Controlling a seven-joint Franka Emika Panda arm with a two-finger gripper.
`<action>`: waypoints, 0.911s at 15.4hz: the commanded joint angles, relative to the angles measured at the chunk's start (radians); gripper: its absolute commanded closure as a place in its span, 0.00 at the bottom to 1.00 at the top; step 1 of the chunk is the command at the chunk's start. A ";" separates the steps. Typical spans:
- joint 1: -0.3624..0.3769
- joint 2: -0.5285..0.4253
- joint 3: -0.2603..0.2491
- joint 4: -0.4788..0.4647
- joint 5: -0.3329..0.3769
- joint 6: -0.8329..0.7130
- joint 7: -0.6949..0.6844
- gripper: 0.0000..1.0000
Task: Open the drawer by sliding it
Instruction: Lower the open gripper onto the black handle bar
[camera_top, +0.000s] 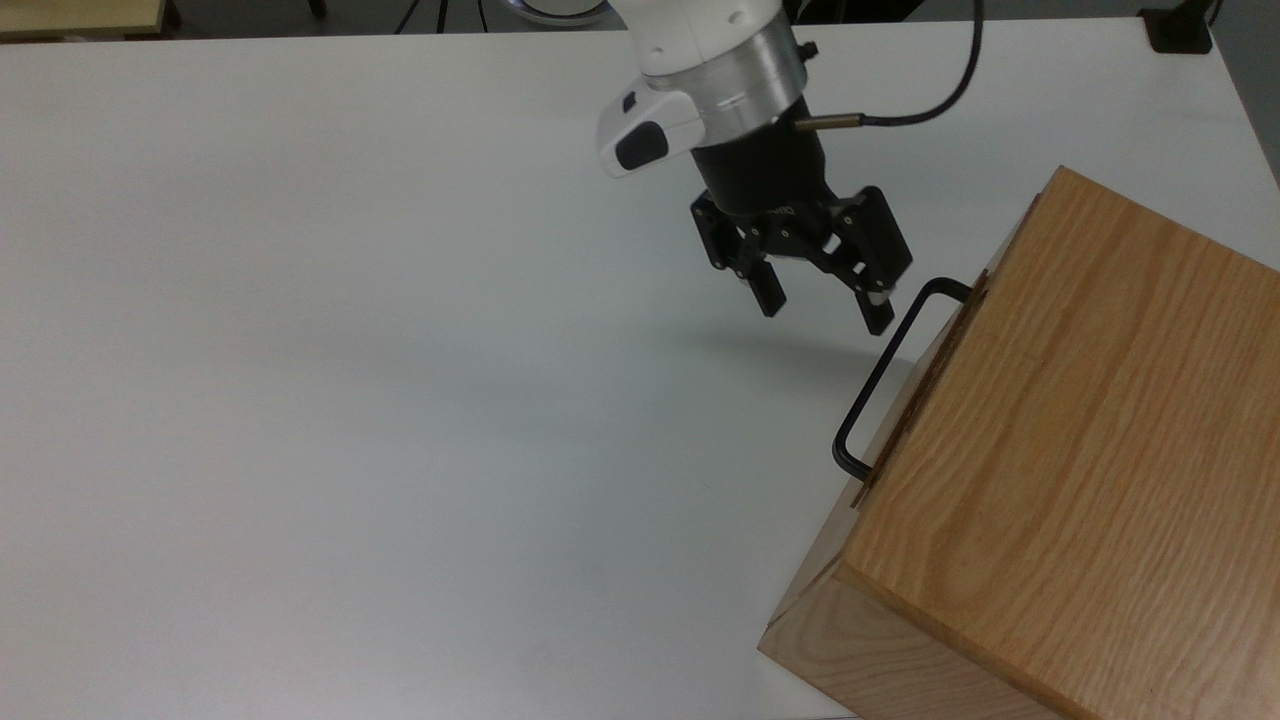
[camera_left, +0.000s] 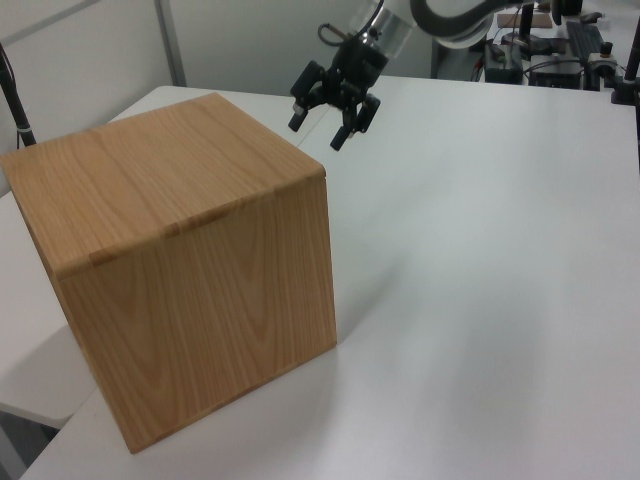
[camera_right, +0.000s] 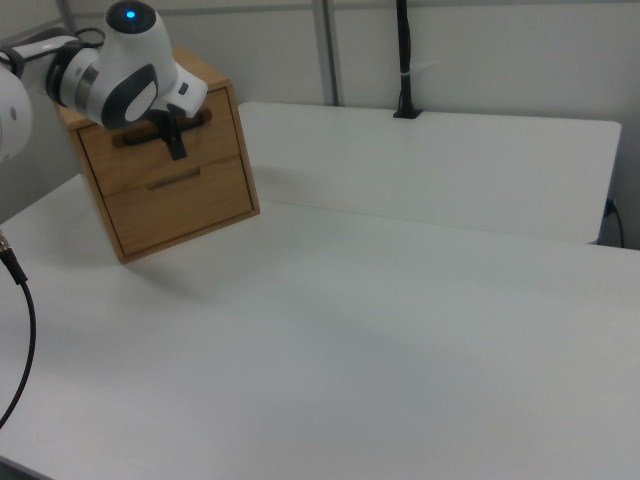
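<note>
Overhead, the jaws (camera_top: 826, 308) stand wide apart above the bare white table (camera_top: 350, 350), gripping nothing. Just past the fingertip (camera_top: 880, 318) toward the top view's right sits the drawer's black handle (camera_top: 884, 372), with nothing between them; whether the two touch cannot be told. The drawer (camera_right: 170, 145) is in the upper part of the box (camera_top: 1080, 450), shut flush, beyond the jaws. From the right view, the white wrist (camera_right: 125, 70) covers part of the drawer front and handle. From the left view, the box (camera_left: 190, 280) shows plain sides, hiding the drawer. A black cable (camera_top: 940, 90) trails behind the wrist.
</note>
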 joint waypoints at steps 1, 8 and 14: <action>0.032 0.035 -0.004 0.024 0.028 0.099 0.038 0.00; 0.061 0.048 -0.003 0.024 0.026 0.173 0.044 0.47; 0.087 0.058 -0.003 0.021 0.015 0.192 0.039 0.67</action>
